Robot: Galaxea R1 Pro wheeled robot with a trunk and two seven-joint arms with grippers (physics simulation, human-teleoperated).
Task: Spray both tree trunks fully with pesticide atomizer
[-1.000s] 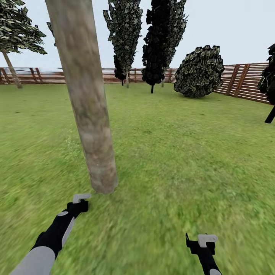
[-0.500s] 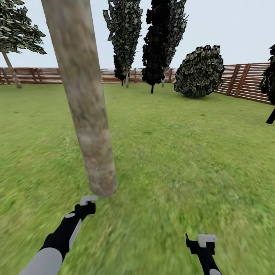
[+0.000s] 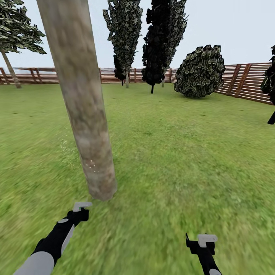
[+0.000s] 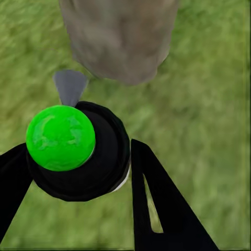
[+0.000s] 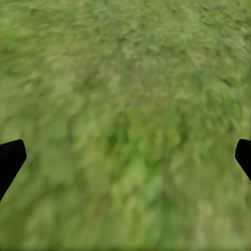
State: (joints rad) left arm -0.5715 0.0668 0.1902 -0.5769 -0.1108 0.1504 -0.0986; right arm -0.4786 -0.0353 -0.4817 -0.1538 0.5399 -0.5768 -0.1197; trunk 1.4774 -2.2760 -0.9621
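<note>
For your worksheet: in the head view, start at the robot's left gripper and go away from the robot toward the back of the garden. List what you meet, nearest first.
left gripper → tree trunk base → lawn → slim dark trees → wooden fence.

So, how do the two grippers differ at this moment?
The left gripper is closed around the green-topped sprayer, while the right gripper is spread wide and holds nothing. The left one is near the foot of the pale tree trunk, with the sprayer's grey nozzle toward it; the right one is over bare grass. Both have black fingers and hang low over the lawn.
</note>
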